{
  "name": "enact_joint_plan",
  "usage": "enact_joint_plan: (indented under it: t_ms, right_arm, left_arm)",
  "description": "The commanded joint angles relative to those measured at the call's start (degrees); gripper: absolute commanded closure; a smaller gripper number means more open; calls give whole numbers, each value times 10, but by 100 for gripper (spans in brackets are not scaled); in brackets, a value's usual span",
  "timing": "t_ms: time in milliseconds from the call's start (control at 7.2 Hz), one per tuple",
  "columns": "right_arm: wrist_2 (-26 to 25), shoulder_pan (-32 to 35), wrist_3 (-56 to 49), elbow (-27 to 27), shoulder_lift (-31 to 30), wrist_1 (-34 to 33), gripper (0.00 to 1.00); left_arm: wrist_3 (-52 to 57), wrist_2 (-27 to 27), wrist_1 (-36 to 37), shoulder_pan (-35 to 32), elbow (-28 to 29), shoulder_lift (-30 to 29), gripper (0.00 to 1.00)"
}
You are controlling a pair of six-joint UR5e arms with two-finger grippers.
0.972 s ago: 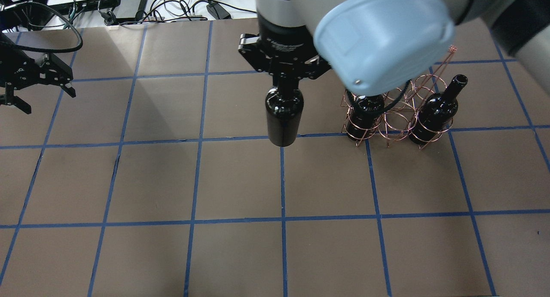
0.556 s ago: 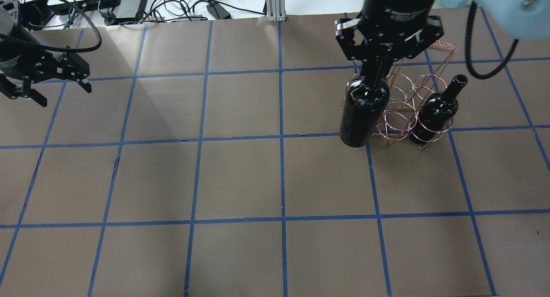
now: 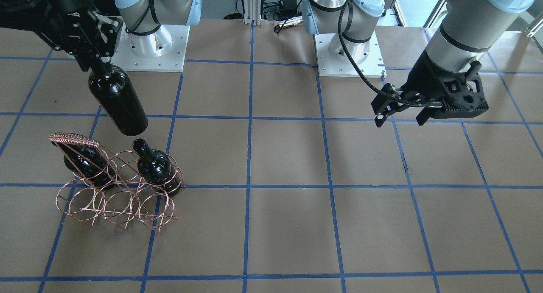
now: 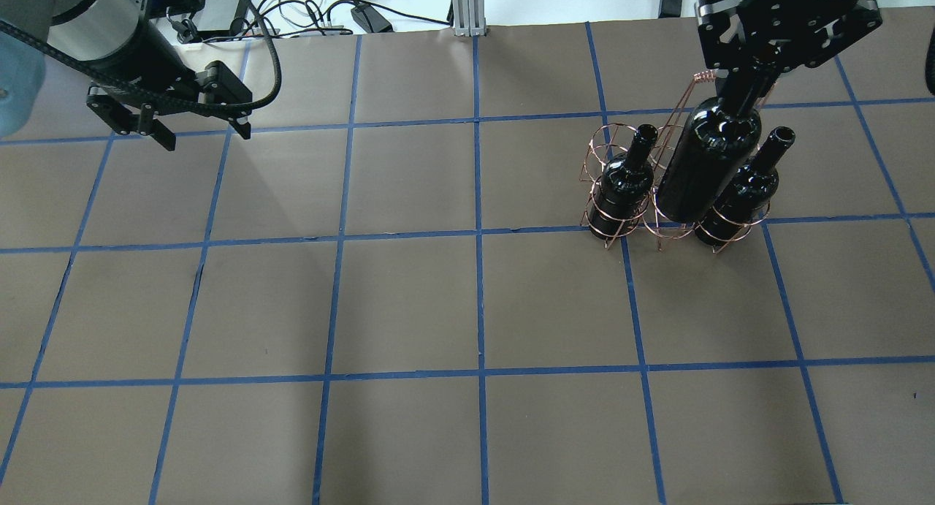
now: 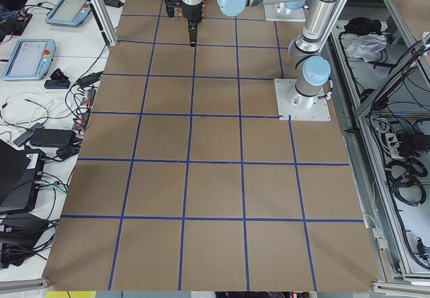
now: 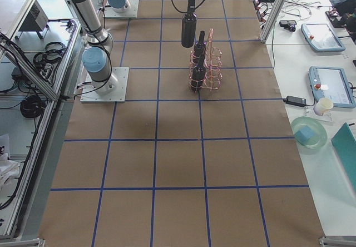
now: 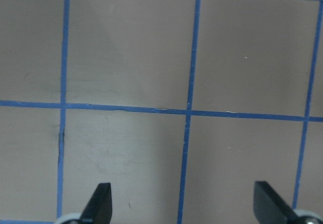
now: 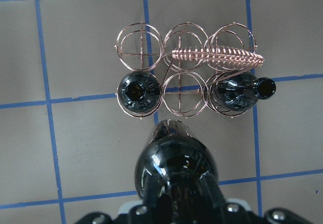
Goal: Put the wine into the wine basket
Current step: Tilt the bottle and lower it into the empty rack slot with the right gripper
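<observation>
The wine bottle (image 4: 707, 165) hangs upright, base down, above the table's right half and well in from every edge. The right gripper (image 4: 749, 77) pinches its neck. In the right wrist view the bottle's base lies just on the robot's side of the wine basket (image 8: 217, 58). It faces the empty middle ring (image 8: 184, 93), which sits between one seated bottle (image 8: 137, 93) and a second seated bottle (image 8: 232, 94). The coming move probably turns on a short shift away from the robot, then a straight descent. The left gripper (image 3: 400, 118), fingers spread and empty, hovers well apart.

Overhead, front, sides, downward wrists, shared table (image 4: 409, 308)
</observation>
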Motion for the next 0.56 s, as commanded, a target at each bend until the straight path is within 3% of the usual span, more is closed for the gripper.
enact_joint_plan:
  t_ms: [0,417]
  right_arm:
    - [6,-34,-41,24,2,-40,100]
    - [7,-45,-91,34,21,-53,100]
  left_arm:
    - [1,-23,0,-12,-1,13,0]
    - [2,-17,-7,-13,-10,18,0]
